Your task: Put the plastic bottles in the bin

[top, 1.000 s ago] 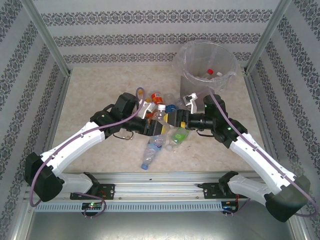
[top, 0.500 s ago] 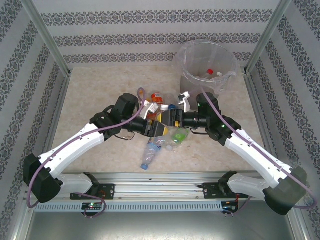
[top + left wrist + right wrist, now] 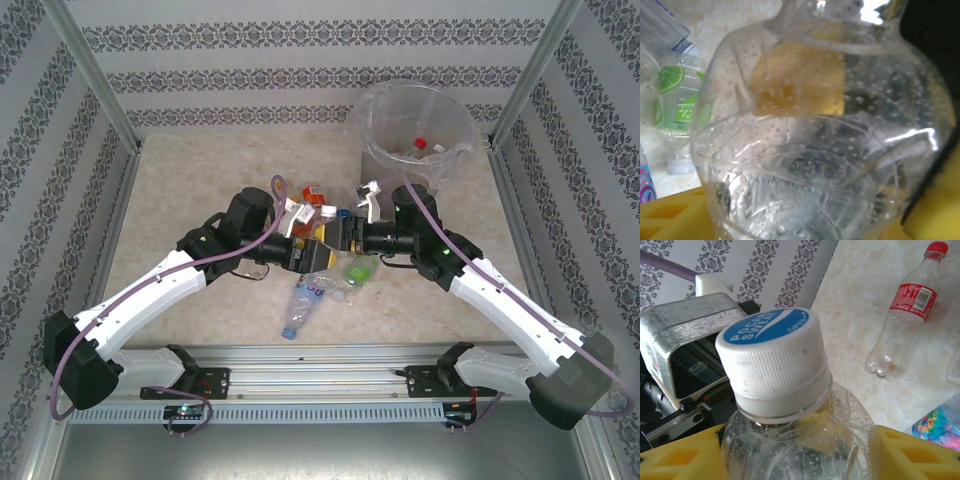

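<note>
Clear plastic bottle w/ white-and-blue cap hangs mid-table between both arms, short of the tall grey bag-lined bin. Right gripper: yellow pads press both sides of its shoulder, so I read it as clamped. Left gripper sits round the base end; can't tell if it's gripping or loose. Looks empty, so prob. v. light, thin-walled, easy to crush, maybe slick. Best hold imo: the stiffer shoulder just under the cap, gentle squeeze.

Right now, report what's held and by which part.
A clear plastic bottle with a white cap: the right gripper grips its shoulder under the cap; whether the left gripper holds its body is unclear.
</note>
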